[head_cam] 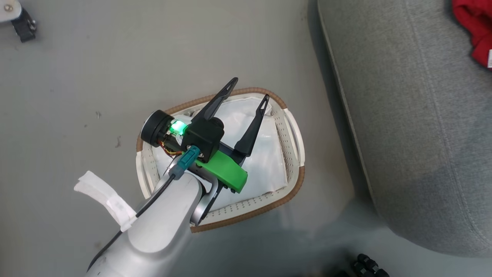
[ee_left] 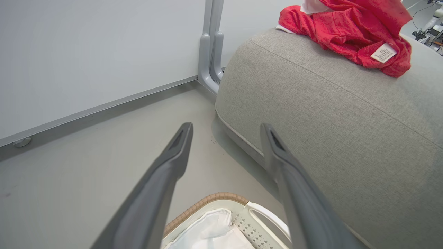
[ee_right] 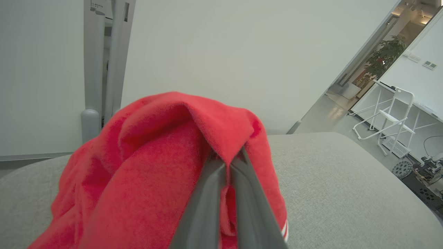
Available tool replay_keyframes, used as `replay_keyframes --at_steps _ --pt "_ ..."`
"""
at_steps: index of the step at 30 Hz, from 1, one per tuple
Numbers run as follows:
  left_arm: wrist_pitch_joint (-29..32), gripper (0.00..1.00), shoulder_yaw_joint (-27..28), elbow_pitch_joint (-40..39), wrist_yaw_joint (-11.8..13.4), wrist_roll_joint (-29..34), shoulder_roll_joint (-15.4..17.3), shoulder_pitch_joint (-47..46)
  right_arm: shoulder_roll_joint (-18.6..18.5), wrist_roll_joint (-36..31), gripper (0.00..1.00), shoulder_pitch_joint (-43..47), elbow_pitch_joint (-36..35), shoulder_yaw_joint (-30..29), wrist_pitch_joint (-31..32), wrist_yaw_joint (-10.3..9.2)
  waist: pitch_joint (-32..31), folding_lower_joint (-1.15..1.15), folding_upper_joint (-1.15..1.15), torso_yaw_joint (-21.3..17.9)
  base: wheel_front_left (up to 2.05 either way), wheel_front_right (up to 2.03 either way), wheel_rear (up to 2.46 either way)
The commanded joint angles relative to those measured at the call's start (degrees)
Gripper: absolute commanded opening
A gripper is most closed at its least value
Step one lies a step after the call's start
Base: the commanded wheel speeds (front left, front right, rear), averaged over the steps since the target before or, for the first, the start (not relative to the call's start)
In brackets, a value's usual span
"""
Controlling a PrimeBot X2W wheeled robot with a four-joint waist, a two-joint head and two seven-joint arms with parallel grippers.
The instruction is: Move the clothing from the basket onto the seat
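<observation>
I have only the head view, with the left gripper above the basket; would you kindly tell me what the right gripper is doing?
Observer: The right gripper is shut on the red clothing, its fingers pinching a fold.
Operator: Thank you. Is that over the seat?
Observer: Yes; the grey seat spreads below and beyond the cloth.
Operator: Is any of it lying down there?
Observer: In the left wrist view, red clothing lies crumpled on the seat's top, with a white label facing outward.
</observation>
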Motion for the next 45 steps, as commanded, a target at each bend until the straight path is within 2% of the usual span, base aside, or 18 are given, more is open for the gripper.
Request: replay_keyframes --at_steps 1,6,7,9,10,11,22,32,35,45 --pt "0.2 1.00 -0.1 -0.2 0.0 0.7 0.2 -1.1 0.2 -0.9 0.00 1.2 1.0 -0.5 -0.5 -0.08 2.7 -0.01 0.00 1.4 0.00 0.00 0.00" --pt "0.7 1.00 -0.1 -0.4 0.3 0.6 1.3 -1.0 2.2 -2.7 0.00 2.4 3.5 -0.9 -1.1 -0.08 2.8 -0.01 0.00 -0.1 0.00 0.00 0.00" --pt "0.6 1.00 -0.1 -0.5 0.4 0.6 1.5 -0.9 2.5 -2.9 0.05 2.6 3.5 -0.9 -1.1 -0.08 2.6 -0.01 0.00 -0.5 0.00 0.00 0.00" --pt "0.7 1.00 -0.1 -0.6 0.4 0.5 1.8 -0.9 3.3 -2.9 0.37 3.2 2.6 -0.5 -1.1 -0.08 2.3 -0.01 0.00 -1.2 0.00 0.00 0.00" --pt "0.7 1.00 0.0 -0.6 0.5 0.3 1.9 -0.8 3.7 -2.7 0.47 3.7 2.1 -0.3 -1.2 -0.08 2.1 -0.01 0.00 -1.5 0.00 0.00 0.00" --pt "0.7 1.00 0.1 -0.6 0.6 0.1 1.9 -0.7 4.0 -2.4 1.00 4.1 1.5 0.0 -1.2 -0.08 1.8 -0.01 0.00 -1.8 0.00 0.00 0.00" --pt "-0.3 1.00 1.8 0.0 0.4 -2.8 1.0 1.5 6.2 0.0 1.00 10.9 -5.0 6.7 -1.2 -0.08 -5.4 -0.01 0.00 -3.5 0.00 0.00 0.00" --pt "-0.8 1.00 8.1 -0.5 0.2 -7.0 -1.3 8.1 7.0 2.8 1.00 15.5 -6.3 13.1 -1.2 -0.08 -18.4 -0.01 0.00 -0.6 0.00 0.00 0.00" --pt "-0.7 1.00 11.0 -1.1 -0.2 -7.5 -2.0 10.8 8.4 3.4 1.00 16.7 -6.2 15.1 -1.2 -0.08 -21.7 -0.01 0.00 0.7 0.00 0.00 0.00" --pt "-0.7 1.00 20.5 0.1 1.5 -5.3 -1.3 18.7 16.0 7.2 1.00 25.6 -9.5 17.8 -1.2 -0.08 -28.8 -0.01 0.00 3.9 0.00 0.00 0.00"
